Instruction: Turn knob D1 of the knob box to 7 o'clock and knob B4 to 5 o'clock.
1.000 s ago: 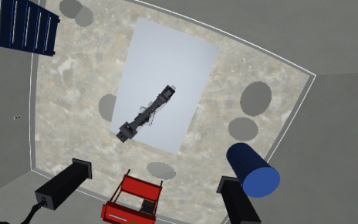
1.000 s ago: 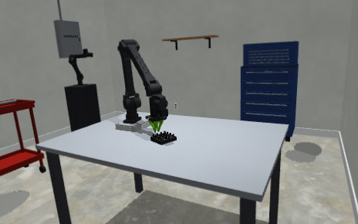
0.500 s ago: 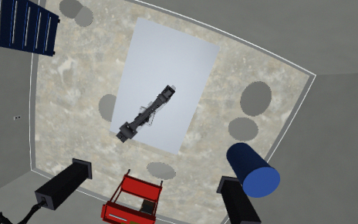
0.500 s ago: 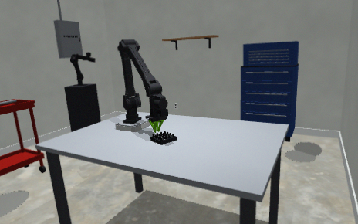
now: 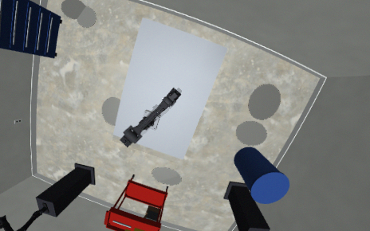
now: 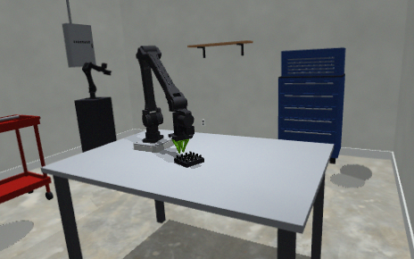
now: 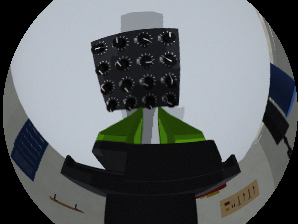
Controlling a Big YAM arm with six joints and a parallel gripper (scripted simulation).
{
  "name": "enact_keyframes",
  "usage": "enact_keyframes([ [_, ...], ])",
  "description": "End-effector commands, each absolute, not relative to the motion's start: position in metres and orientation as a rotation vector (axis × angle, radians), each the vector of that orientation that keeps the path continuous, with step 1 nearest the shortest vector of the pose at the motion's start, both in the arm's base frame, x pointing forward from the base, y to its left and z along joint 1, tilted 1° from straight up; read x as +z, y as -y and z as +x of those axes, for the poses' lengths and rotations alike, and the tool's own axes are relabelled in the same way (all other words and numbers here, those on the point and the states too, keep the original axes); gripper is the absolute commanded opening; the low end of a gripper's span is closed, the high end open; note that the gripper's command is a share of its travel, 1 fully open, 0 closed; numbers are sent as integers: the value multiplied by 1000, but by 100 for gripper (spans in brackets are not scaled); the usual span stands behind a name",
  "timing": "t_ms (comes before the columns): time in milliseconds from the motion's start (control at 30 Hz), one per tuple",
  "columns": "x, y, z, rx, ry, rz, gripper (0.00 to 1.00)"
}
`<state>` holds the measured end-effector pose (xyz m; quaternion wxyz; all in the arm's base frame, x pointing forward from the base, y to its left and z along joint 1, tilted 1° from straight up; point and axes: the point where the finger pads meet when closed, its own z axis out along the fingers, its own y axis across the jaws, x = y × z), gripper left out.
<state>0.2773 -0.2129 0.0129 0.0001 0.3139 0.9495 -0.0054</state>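
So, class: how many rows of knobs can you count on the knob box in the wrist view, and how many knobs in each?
4 rows of 4, 16 knobs, on the knob box, above the green fingers. None looks hidden.

Matte black arm (image 6: 162, 85) of boxy links and rounded joints; pale flat base plate (image 6: 149, 146); gripper (image 6: 181, 146) with bright green fingers.
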Motion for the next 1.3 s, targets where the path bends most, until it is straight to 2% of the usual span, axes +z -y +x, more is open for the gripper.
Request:
enact_keyframes([
  [0, 28, 226, 292, -48, -2926, 992, 20],
  [1267, 30, 230, 296, -51, -2922, 990, 20],
])
